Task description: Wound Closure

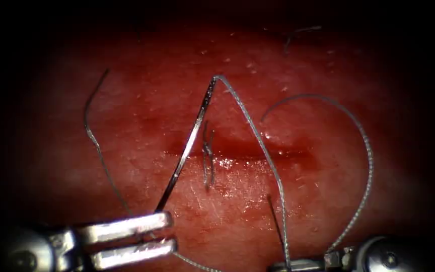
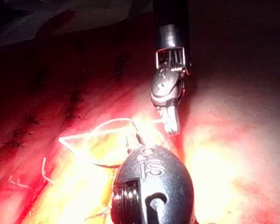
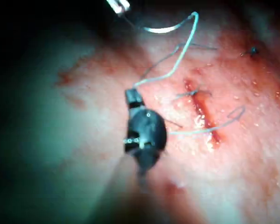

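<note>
The left arm's steel two-jawed tool (image 1: 169,232) sits at the lower left of the endoscope frame, its jaws clenched on the tip end of the thin curved steel needle (image 1: 186,146); the needle rises from there up and to the right, free of the tissue, across the left part of the cut to its swaged end near the upper centre; from that end the pale braided thread (image 1: 260,143) runs down and right over the cut to the right arm's tool (image 1: 298,264) at the bottom edge, whose jaws look closed on the thread, though they are partly cropped by the frame; a second loop of the same thread arcs wide at the right of the frame. The horizontal red cut (image 1: 258,151) lies mid-frame in the glistening red-pink pork tissue (image 1: 127,100), with a dark knotted stitch (image 1: 208,156) standing across it just right of the needle; a loose dark cut end of thread (image 1: 99,136) lies at the left.

Risks, as I judge them: the needle held so near one end may swivel in the jaws; the slack loop may snag on the existing stitch; a taut thread could drag across the cut's edge.
</note>
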`<state>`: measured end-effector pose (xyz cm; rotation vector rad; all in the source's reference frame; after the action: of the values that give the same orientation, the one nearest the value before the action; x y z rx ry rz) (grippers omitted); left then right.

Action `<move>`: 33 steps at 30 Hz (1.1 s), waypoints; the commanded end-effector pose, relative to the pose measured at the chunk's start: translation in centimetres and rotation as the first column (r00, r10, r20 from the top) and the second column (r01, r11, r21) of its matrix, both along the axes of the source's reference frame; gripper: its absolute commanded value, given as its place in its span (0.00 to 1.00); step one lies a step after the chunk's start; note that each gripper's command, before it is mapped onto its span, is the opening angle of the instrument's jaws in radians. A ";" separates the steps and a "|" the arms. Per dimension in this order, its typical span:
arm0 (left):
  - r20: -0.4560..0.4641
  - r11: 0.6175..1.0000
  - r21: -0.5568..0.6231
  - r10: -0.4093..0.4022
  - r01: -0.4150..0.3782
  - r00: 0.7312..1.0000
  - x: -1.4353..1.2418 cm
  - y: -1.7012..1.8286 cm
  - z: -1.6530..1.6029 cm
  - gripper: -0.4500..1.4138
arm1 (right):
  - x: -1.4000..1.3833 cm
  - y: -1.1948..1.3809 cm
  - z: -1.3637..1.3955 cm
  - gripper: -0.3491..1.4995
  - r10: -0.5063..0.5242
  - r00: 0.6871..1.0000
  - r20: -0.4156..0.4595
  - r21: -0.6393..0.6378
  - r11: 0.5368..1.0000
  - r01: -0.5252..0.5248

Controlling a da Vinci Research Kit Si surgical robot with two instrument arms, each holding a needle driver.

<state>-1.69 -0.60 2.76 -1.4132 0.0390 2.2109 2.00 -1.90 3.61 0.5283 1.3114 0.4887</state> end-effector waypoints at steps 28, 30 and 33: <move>-0.020 0.974 -0.119 -0.198 0.194 0.980 0.72 0.19 0.12 0.00 | 0.14 0.26 1.05 0.62 0.106 0.983 0.150 -0.262 0.963 -0.064; -0.017 0.973 -0.120 -0.199 0.196 0.980 0.71 0.19 0.11 0.00 | 0.15 0.26 1.11 0.62 0.105 0.981 0.165 -0.264 0.963 -0.058; -0.015 0.973 -0.120 -0.198 0.195 0.980 0.70 0.17 0.09 0.00 | 0.14 0.24 1.26 0.57 0.110 0.971 0.210 -0.276 0.960 -0.048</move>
<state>-0.93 -0.43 2.80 -1.3762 0.3107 2.0930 2.07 -1.63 4.89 0.1725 1.1465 0.4181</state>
